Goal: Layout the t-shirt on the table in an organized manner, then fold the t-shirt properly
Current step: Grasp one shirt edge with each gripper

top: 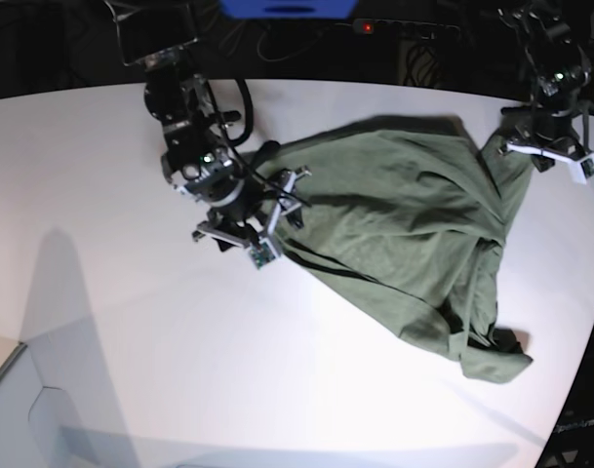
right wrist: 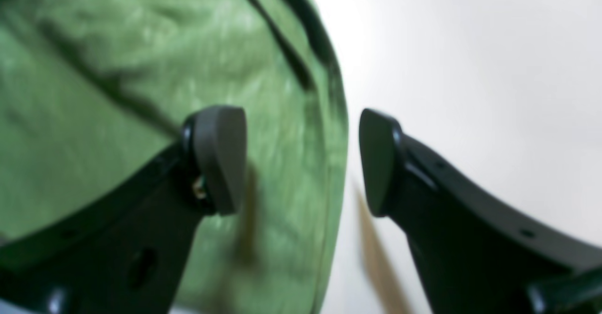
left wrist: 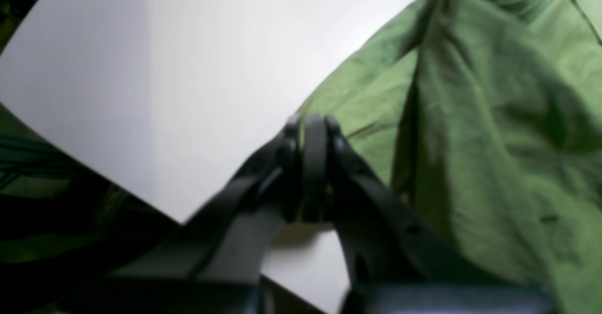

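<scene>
My left tool point(left wrist: 312, 121) is pinched fully closed, tips together at the edge of the t-shirt point(top: 404, 224); the wrist view is blurred, so whether a fold of cloth is caught between the tips I cannot tell. In the base view this tool sits at the shirt's corner near the table's point(top: 131, 322) far right edge, the fabric drawn up toward it. My right tool point(right wrist: 303, 159) stands wide, gripping nothing: one pad point(right wrist: 221, 156) is over the green cloth, the other over bare white table, with the shirt's hem running between them. The pads do not touch the fabric. In the base view it is at the shirt's left side. Count: one t-shirt, olive green, spread in loose wrinkles over the far right part of the table, one corner trailing toward the right edge; one table; two tools.
</scene>
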Controlling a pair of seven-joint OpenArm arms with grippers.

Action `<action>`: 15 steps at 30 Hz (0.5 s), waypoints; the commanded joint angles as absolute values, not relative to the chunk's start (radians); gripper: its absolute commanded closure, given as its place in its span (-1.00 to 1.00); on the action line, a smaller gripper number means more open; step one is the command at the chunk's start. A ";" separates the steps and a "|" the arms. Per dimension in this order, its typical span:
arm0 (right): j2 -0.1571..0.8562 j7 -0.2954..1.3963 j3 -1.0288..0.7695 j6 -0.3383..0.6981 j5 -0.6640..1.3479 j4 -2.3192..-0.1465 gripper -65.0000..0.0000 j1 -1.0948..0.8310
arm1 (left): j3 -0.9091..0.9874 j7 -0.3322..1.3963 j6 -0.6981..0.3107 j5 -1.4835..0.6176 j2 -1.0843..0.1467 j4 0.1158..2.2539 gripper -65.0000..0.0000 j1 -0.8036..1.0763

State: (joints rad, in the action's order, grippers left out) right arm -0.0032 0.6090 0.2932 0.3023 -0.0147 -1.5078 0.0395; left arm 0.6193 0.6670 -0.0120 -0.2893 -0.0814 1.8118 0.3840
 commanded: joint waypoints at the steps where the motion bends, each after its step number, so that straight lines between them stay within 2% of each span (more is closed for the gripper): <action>1: -0.013 0.588 0.292 0.303 -0.005 -1.506 -0.16 0.071 | 0.624 0.651 -0.012 -0.291 -0.088 1.817 0.99 0.390; 8: -0.022 0.585 0.328 0.300 -0.005 -1.362 -0.16 0.170 | 0.624 0.650 -0.012 -0.291 -0.088 1.796 0.99 0.397; 15: -0.016 0.456 0.320 0.298 -0.007 -1.227 -0.15 0.199 | 0.624 0.650 -0.012 -0.291 -0.088 1.753 0.99 0.392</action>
State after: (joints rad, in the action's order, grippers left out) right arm -0.0139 0.4557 0.3210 0.2993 -0.0166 -1.2152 0.1772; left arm 0.6193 0.6704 -0.0116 -0.2893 -0.0799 1.7370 0.3950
